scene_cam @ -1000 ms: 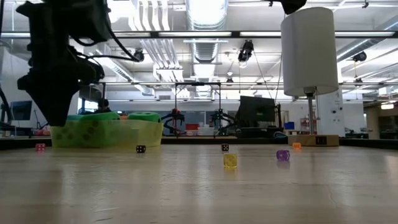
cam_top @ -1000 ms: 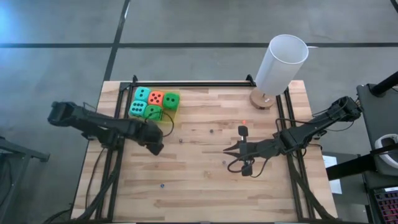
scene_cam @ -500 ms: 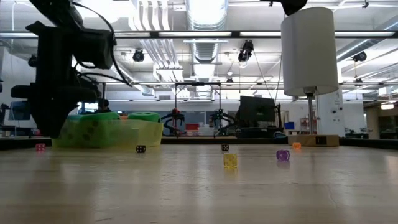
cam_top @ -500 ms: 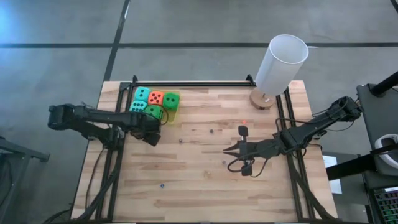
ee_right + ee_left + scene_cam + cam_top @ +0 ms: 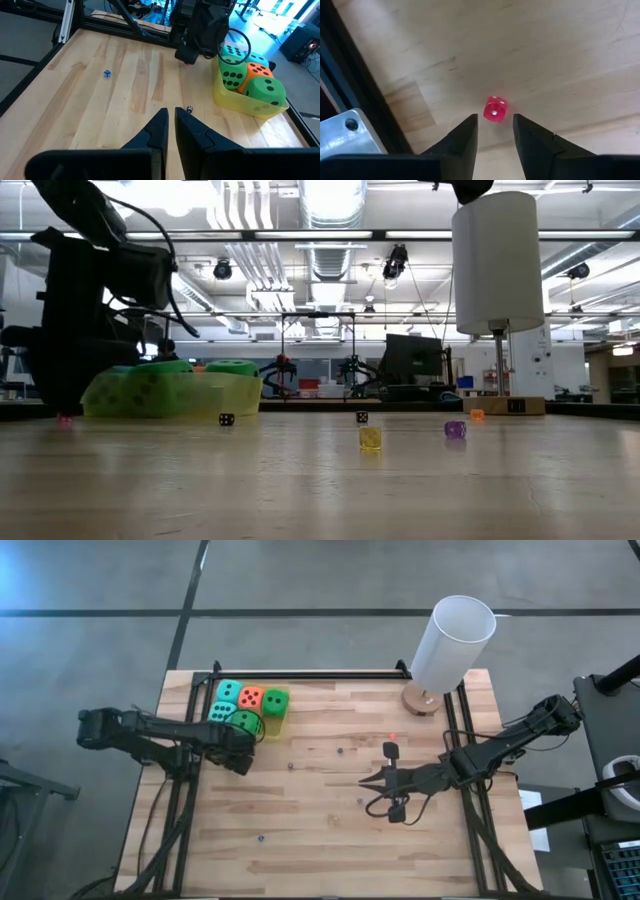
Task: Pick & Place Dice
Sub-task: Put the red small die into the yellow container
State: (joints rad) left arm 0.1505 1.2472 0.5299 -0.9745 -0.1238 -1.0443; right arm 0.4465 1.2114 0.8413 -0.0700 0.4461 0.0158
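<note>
Several foam dice, teal [image 5: 229, 691], orange-red [image 5: 251, 697] and green [image 5: 275, 702], lie in a translucent yellow tray [image 5: 240, 106] at the table's far left. Just in front of the tray, my left gripper [image 5: 495, 123] points straight down, open. A tiny red die [image 5: 495, 109] lies on the wood between its fingertips, apart from both. In the low view the gripper [image 5: 62, 402] hangs just above this die [image 5: 65, 419]. My right gripper [image 5: 370, 783] waits right of the middle, raised, its fingers [image 5: 161, 125] together.
Small dice are scattered over the table: yellow [image 5: 370, 438], purple [image 5: 455, 429], black [image 5: 227, 419], blue [image 5: 107, 73]. A tall white cylinder [image 5: 452, 640] on a wooden foot [image 5: 422, 698] stands at the far right. Black frame rails [image 5: 185, 790] run along the left and right edges.
My left gripper has swung toward the table's left edge and a little toward the tray, and has sunk close to the tabletop over the red die.
</note>
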